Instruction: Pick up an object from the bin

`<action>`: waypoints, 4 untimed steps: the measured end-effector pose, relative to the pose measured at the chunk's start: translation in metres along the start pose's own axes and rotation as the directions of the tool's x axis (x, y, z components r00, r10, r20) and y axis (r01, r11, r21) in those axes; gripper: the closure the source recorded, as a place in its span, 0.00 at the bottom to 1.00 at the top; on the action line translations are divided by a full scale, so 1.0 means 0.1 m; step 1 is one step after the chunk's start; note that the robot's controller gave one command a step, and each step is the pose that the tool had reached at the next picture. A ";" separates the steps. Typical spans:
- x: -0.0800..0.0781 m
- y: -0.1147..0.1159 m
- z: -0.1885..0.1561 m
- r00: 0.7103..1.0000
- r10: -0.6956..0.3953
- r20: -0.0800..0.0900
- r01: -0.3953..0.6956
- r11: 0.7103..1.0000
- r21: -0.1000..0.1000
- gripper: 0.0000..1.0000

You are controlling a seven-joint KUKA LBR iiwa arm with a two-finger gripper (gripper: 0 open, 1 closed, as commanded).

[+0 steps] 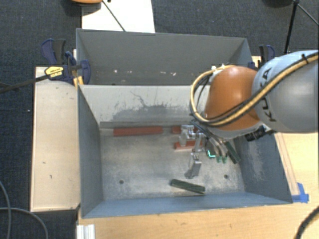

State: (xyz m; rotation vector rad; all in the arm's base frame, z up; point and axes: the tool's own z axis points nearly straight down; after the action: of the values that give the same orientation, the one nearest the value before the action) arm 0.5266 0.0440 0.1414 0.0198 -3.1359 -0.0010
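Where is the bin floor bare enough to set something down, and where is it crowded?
The left half of the bin floor is bare, bordered by the red-brown bar at the back and the dark green stick near the front. It is crowded right of middle, where the gripper hangs by a short red piece.

One green strip (187, 186), two red bars (138, 131)

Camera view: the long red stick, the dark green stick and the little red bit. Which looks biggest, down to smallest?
1. long red stick
2. dark green stick
3. little red bit, though the gripper hides one end, so it may be longer.
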 end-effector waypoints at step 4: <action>0.44 -0.13 0.72 1.000 0.016 0.011 -0.016 1.000 -0.001 0.00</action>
State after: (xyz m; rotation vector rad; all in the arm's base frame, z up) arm 0.4826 0.0302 0.0698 -0.0050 -3.1467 -0.0019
